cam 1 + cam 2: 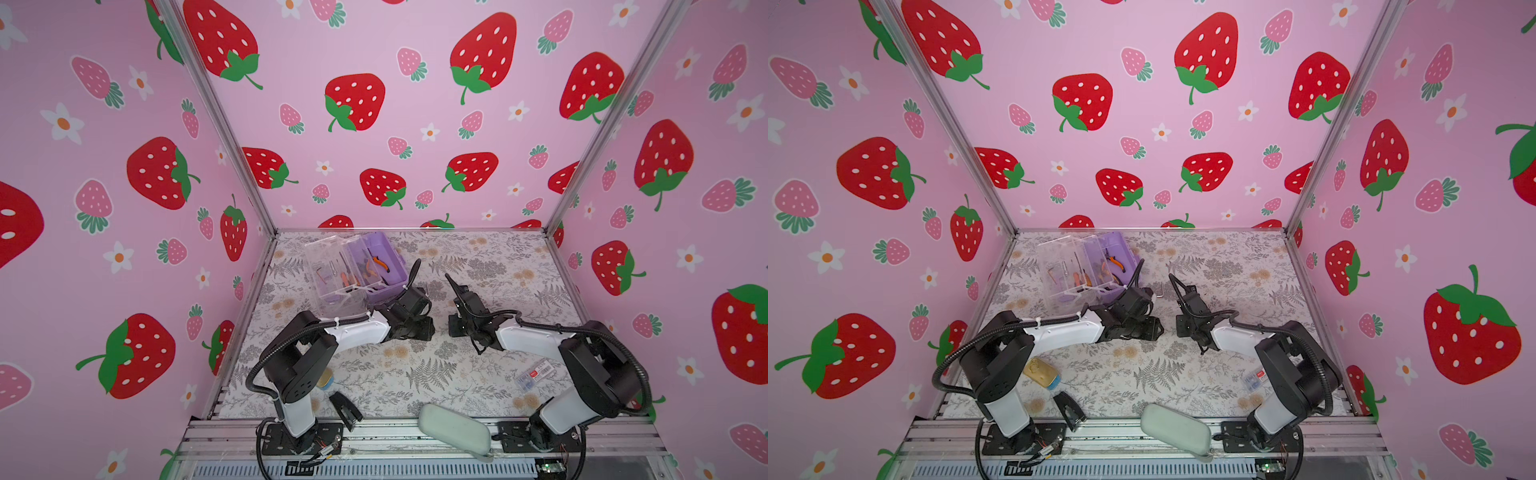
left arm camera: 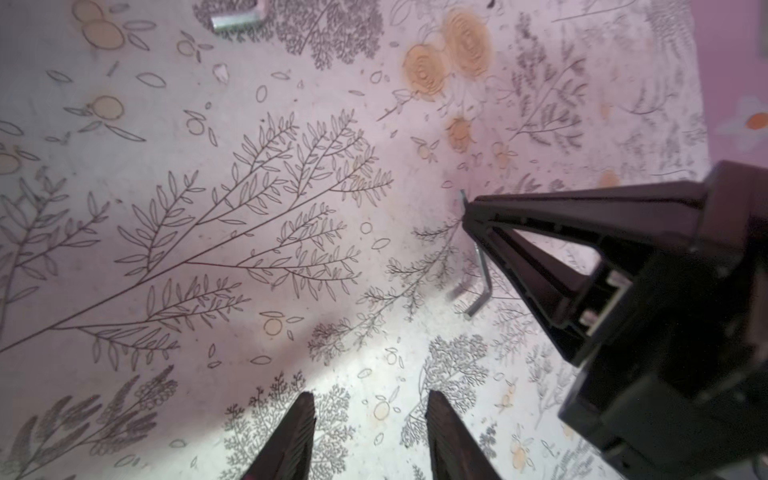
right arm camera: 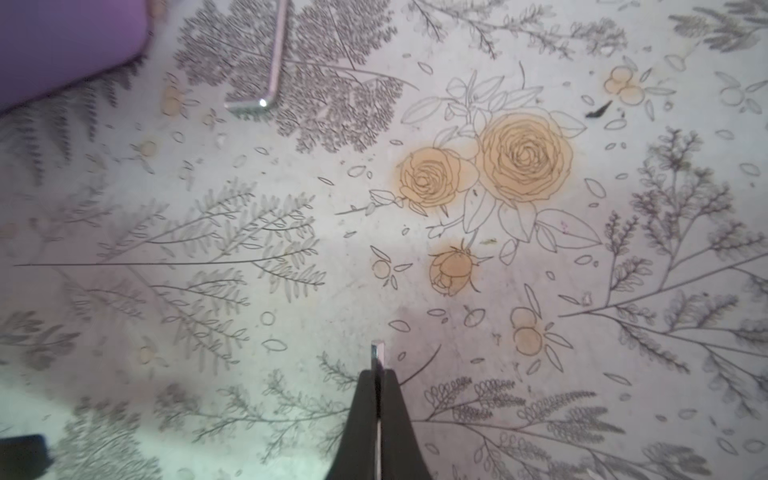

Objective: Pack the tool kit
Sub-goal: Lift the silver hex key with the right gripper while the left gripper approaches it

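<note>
The right claw [image 3: 377, 376] pinches a hex key [image 3: 377, 348] by its long arm, bend hanging toward the bench [image 1: 490, 266]. The open kit [image 1: 398, 268] lies left of that claw and farther back; the left claw [image 2: 370, 401], spread and empty, sits just beside it.

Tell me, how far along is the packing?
Done: pliers and screwdrivers lie in the open tool kit. In hand: the right gripper pinches one hex key; the left gripper is open, empty. Left: stow that key, fetch the second hex key from the table beside the kit, close the lid.
</note>
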